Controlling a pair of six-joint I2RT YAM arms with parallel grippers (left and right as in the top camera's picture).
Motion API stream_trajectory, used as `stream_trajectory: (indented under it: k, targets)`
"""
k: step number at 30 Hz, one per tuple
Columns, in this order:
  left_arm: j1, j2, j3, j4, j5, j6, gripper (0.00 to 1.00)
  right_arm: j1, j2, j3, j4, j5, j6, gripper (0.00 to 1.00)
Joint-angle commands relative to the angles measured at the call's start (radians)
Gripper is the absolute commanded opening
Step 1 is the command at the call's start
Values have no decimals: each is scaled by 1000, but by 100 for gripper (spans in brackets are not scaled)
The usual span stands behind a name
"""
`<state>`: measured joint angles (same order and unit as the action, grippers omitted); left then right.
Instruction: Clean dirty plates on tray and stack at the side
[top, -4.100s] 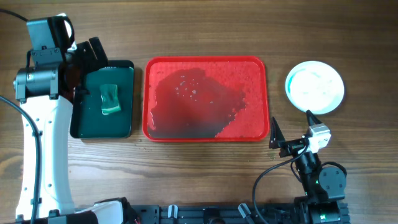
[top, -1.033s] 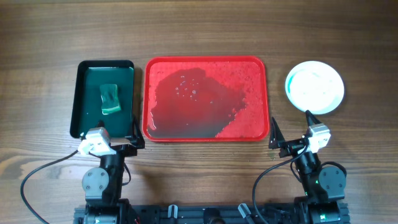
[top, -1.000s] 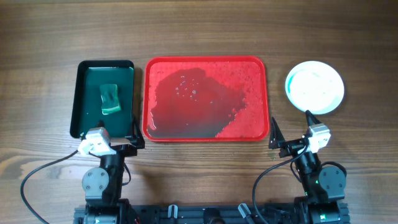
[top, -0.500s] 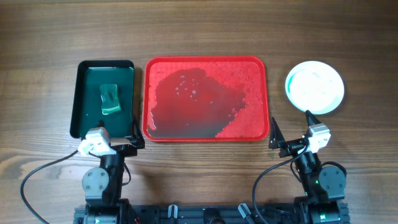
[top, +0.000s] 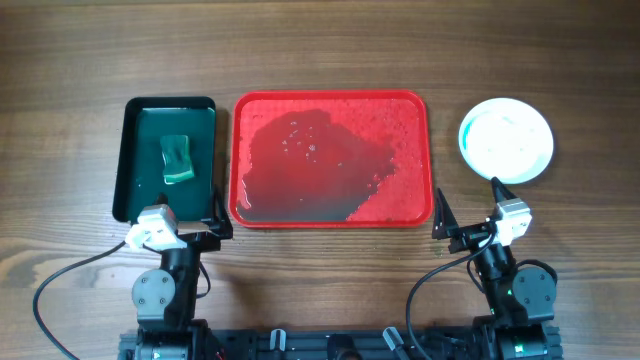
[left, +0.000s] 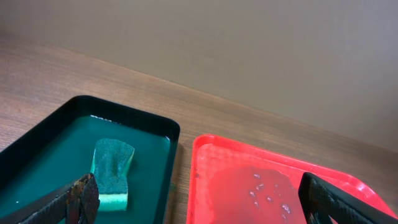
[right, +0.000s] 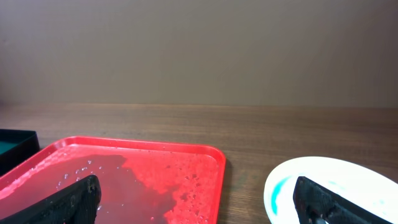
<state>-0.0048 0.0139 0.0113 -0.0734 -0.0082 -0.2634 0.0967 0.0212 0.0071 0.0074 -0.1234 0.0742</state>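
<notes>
One red tray (top: 412, 112) mid-surface: rectangular, rounded corners, raised rim, glossy plastic, wet, with a dark pool toward the left and beaded drops toward the right. Plates (top: 506, 139) on the surface (top: 320, 40) right of the tray, apart from it: a single round white outline from above, pale teal rim, faint teal smear along the left inner edge; how many stacked, cannot tell. One smaller dark green tray (top: 128, 170) just left of the red one, same rounded shape, holding one green sponge (top: 177, 158), blocky and coarse on top. Surface of brown wood grain. Two arms at the near edge. Left jaws wide apart, gripping nothing, near the green tray's near right corner. Right jaws equally wide apart, gripping nothing, between red tray and plates.
</notes>
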Motion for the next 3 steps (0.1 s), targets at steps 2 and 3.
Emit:
stream_trajectory:
  k: [2, 3]
  targets:
    - [-4, -9, -5, -1, 18, 24, 100, 5, -4, -2, 2, -11, 11, 100]
    - [-4, -9, -5, -1, 18, 24, 100, 5, -4, -2, 2, -11, 11, 100]
